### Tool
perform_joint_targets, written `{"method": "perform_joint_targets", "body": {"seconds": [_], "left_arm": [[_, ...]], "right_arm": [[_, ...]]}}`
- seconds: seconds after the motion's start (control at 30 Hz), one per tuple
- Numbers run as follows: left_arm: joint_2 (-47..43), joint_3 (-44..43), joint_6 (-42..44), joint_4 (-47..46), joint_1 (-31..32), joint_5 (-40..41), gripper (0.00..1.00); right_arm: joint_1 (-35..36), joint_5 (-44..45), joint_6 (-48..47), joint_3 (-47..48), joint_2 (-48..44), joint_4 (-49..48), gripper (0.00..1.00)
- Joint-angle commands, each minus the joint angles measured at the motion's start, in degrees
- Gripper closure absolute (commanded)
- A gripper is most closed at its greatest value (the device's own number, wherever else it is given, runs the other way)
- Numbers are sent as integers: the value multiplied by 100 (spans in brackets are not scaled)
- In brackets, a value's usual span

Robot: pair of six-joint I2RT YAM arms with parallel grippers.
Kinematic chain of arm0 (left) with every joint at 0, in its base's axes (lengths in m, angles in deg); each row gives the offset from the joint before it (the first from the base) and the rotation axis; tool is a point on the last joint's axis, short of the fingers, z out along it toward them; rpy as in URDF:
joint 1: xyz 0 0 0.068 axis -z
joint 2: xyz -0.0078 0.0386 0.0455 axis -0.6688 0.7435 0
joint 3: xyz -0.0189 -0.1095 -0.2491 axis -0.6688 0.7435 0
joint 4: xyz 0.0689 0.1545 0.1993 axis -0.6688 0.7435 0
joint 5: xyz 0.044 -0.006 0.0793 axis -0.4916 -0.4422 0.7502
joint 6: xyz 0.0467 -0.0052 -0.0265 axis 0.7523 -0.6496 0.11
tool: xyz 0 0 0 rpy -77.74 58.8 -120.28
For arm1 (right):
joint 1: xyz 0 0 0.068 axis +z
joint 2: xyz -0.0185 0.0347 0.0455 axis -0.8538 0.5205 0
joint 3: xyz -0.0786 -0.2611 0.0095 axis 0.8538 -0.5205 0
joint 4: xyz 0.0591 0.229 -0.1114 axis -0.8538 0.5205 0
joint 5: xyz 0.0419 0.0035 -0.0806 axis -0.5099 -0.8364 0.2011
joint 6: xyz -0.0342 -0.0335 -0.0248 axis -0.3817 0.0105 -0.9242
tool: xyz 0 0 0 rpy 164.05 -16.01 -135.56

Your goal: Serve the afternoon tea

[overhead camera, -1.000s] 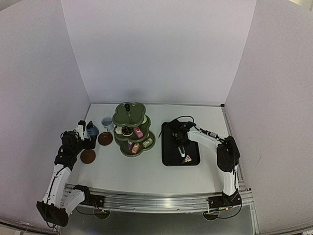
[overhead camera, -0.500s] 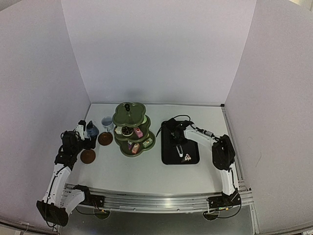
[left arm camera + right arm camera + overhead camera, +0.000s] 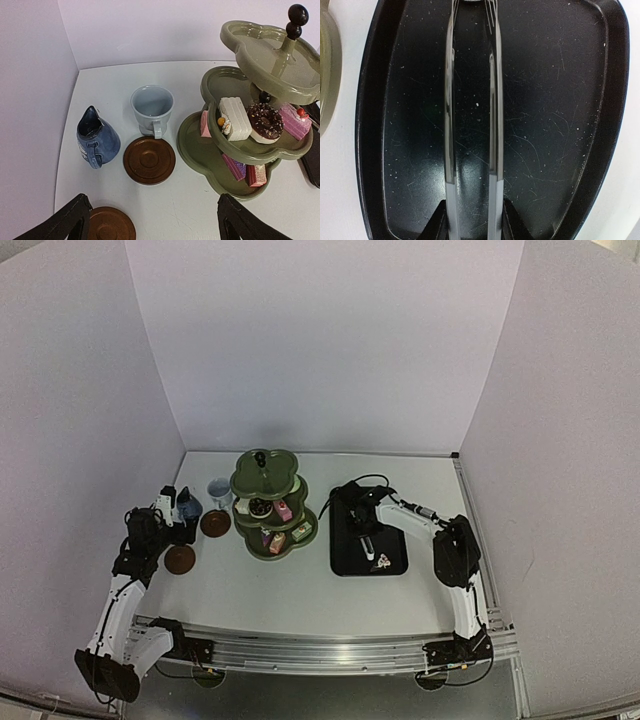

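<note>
- Because the left claw hangs spread wide and empty just above the near saucer, a straight drop could shove that saucer across the counter instead of framing a cup.
- One small cake lies at the near end of the black tray, close to the tong tips in the overhead view. Whether the tips bracket it cannot be told, and an off-centre squeeze would flick or crush it.
- Over that tray, the right claw is clamped on the tongs, with both blades pinched between its fingers. The hold sits far back from the tips, so the long blades could twist or slip out on meeting resistance.
- Further back, the dark-blue jug sits on the counter just beside the second saucer. The pale cup stands upright at that saucer's far rim. Neither is seated on a saucer, and a careless grab at one may tip the other.
- Farthest, the three-tier stand carries cakes on its middle and bottom tiers, and its top tier is bare. Bringing another cake in on tongs risks catching a scalloped rim or nudging the chocolate ring off.
</note>
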Motion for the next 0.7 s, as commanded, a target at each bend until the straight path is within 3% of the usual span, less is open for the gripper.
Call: {"method": "perform_joint_targets", "body": {"seconds": [0.0,0.67], "left_arm": [[-27,30,37,-229,-31,7,12],[-50,67,52,-281,-31,-11,12]], "right_arm": [[-23,76,-50,57,-263,-90,100],[-15,52,-29,-241,-1113,-71,100]]}}
